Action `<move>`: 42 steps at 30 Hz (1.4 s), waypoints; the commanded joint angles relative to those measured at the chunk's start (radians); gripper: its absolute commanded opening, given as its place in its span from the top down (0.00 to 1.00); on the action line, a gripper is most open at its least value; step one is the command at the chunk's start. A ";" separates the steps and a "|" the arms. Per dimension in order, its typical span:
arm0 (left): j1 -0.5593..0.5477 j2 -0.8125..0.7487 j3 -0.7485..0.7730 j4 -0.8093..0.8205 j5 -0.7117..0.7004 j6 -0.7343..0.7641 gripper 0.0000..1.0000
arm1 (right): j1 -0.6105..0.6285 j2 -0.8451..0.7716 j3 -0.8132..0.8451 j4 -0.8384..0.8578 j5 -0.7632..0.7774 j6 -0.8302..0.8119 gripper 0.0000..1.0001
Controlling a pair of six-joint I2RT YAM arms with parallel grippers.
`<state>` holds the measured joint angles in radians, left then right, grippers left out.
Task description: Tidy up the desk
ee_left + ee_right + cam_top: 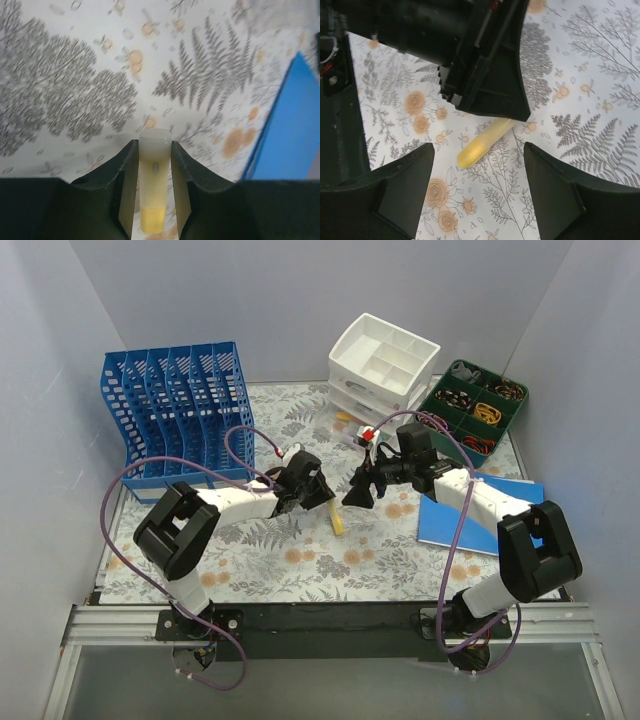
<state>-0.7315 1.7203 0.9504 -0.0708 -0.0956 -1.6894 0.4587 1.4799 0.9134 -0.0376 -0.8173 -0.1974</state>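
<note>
The desk (300, 560) is covered by a fern-and-orange-flower print. A blue slotted file rack (180, 410) is stood at its far left corner. A white drawer organiser (383, 365) is set at the far edge, with a green compartment tray (475, 410) beside it at the far right corner. A blue notebook (440, 525) is laid flat by the right edge.

My tabletop layout, seen from above.
On the tabletop (300, 562) I have the rack (175, 405) at the back left, the drawers (385, 365) at the back, right of centre, and the tray (475, 408) just right of them in the back corner. The notebook (480, 518) lies by the right edge, in front of the tray. The tube (338, 521) sits mid-tabletop between the left hand's (322, 496) fingers, with the right hand (360, 492) just right of it.
</note>
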 commanded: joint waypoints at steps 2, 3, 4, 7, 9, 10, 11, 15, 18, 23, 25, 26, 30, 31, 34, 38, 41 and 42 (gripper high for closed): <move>0.029 0.034 0.066 0.256 -0.007 -0.073 0.94 | -0.017 0.025 -0.001 0.085 0.167 0.125 0.19; 0.030 0.045 0.094 0.261 -0.004 -0.079 0.94 | -0.018 0.026 -0.002 0.099 0.184 0.154 0.19; 0.033 0.054 0.109 0.266 -0.003 -0.085 0.94 | -0.020 0.033 -0.004 0.103 0.210 0.164 0.18; 0.038 0.094 0.177 0.273 0.023 -0.095 0.94 | -0.022 0.054 -0.004 0.111 0.224 0.190 0.18; 0.038 0.116 0.205 0.275 0.051 -0.104 0.96 | -0.022 0.074 0.002 0.113 0.231 0.190 0.18; 0.038 0.120 0.229 0.275 0.059 -0.108 0.96 | -0.022 0.079 0.005 0.113 0.257 0.190 0.18; 0.038 0.125 0.235 0.279 0.069 -0.121 0.96 | -0.025 0.082 0.007 0.113 0.273 0.190 0.18; 0.038 0.119 0.245 0.305 0.094 -0.145 0.96 | -0.051 0.095 0.018 0.110 0.323 0.220 0.21; 0.038 0.119 0.260 0.319 0.131 -0.162 0.96 | -0.083 0.102 0.021 0.110 0.317 0.233 0.31; 0.037 0.130 0.287 0.322 0.155 -0.162 0.96 | -0.129 0.103 0.027 0.110 0.271 0.253 0.71; 0.037 0.131 0.297 0.321 0.149 -0.155 0.87 | -0.143 0.100 0.030 0.110 0.259 0.265 0.89; 0.037 0.130 0.300 0.321 0.148 -0.150 0.82 | -0.149 0.100 0.028 0.110 0.256 0.269 0.93; 0.038 0.122 0.303 0.350 0.161 -0.113 0.43 | -0.175 0.088 0.041 0.108 0.268 0.253 0.99; 0.038 0.121 0.304 0.356 0.162 -0.107 0.35 | -0.179 0.085 0.045 0.105 0.280 0.242 0.99; 0.038 0.107 0.301 0.365 0.160 -0.076 0.02 | -0.180 0.086 0.073 0.096 0.308 0.201 0.99; 0.047 0.078 0.278 0.364 0.148 -0.037 0.02 | -0.178 0.151 0.163 0.030 0.311 0.077 0.99; 0.061 0.044 0.245 0.365 0.134 -0.006 0.02 | -0.178 0.256 0.281 -0.074 0.299 -0.032 0.99; 0.066 0.032 0.232 0.367 0.131 0.017 0.02 | -0.176 0.281 0.342 -0.094 0.294 -0.058 0.99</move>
<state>-0.6891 1.8507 1.2148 0.2775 0.0593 -1.7523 0.2794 1.6684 1.0996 -0.0288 -0.5175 -0.0971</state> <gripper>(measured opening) 0.982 0.286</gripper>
